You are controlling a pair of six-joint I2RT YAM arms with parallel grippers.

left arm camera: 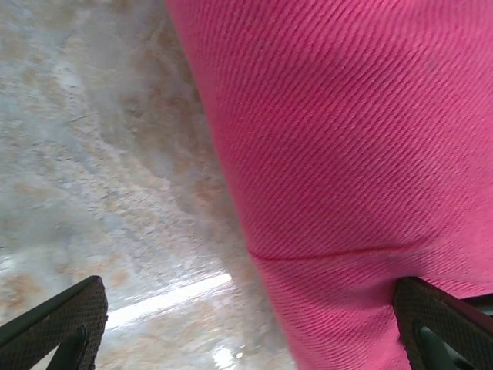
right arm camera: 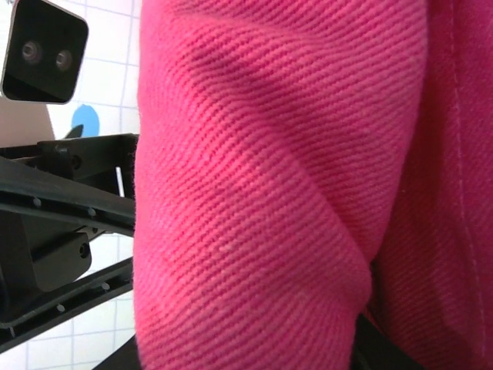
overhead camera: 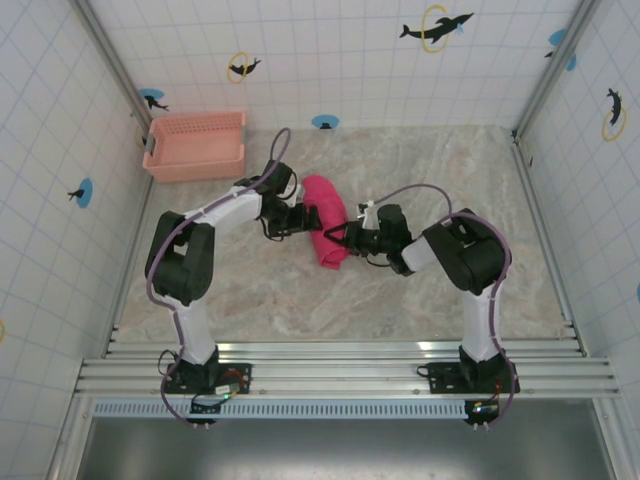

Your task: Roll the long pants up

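Position of the long pants: rolled into a short, thick bundle on the table, to the near right of the basket and well apart from it. The bundle lies at a slant, its far end toward the basket. Legs and waistband cannot be distinguished in the overhead view.

Left gripper: located between the basket and the bundle, at the bundle's basket-facing side. In the left wrist view the two dark fingertips stand spread to the bottom corners, and both are cut off by the frame edge. The magenta cloth lies between them on one side and bare table on the other. One tip is at or over the cloth; contact cannot be confirmed. Nothing is clamped.

Right gripper: located on the side of the bundle away from the basket, its tip at the cloth. In the right wrist view, twill folds lie close against the lens and hide the fingers. Only a dark sliver shows at the bottom edge, too little to identify. It cannot be told whether these fingers clamp the cloth or merely press into it.

Beyond the folds, black parts of the left arm and its wrist camera are partly visible, cut off at the left edge.
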